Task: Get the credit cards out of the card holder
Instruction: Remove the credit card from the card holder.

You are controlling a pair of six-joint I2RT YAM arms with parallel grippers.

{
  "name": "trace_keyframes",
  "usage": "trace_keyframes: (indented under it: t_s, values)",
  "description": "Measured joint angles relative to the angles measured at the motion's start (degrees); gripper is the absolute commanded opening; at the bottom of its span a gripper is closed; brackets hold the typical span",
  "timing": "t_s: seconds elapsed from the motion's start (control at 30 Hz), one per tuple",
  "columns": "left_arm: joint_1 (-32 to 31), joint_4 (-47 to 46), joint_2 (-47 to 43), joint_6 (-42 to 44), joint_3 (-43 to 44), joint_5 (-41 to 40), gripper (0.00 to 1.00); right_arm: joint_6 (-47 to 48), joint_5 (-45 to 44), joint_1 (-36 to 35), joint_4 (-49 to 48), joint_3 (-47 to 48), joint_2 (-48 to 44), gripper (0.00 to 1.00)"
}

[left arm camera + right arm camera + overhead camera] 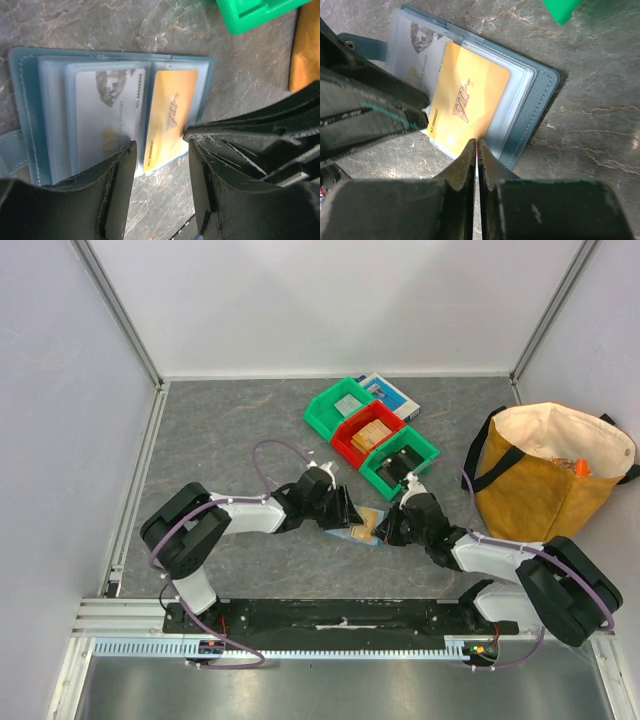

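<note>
The slate-blue card holder (24,105) (540,97) (362,533) lies open on the grey table between both arms. Its clear sleeves show two credit cards: a pale grey one (102,107) (425,47) and a yellow VIP one (170,107) (467,102). My left gripper (161,150) (348,518) is open and is over the holder. One of its fingers (120,170) rests over the grey card's side, the other is over the yellow card's side. My right gripper (477,145) (386,530) is shut, its tips pinching the yellow card's near edge.
Behind the holder stand a green bin (345,407), a red bin (368,436) and a second green bin (398,462), with a blue-and-white flat box (392,392) at the back. A tan tote bag (545,475) stands on the right.
</note>
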State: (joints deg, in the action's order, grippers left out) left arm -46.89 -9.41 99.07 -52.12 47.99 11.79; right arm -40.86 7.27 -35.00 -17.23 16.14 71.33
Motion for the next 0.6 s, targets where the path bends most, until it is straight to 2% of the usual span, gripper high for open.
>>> trace_keyframes:
  t_s: [0.33,0.6]
  values:
    - [1.4,-3.6,-10.9,-1.2,-13.8,-1.1,0.54,2.2,4.9,-0.5,0.2,5.5,7.4,0.08]
    - [1.6,-0.7,-13.7,-1.4,-15.0,-1.8,0.55,5.3,5.0,-0.6,2.3,7.2,8.0,0.08]
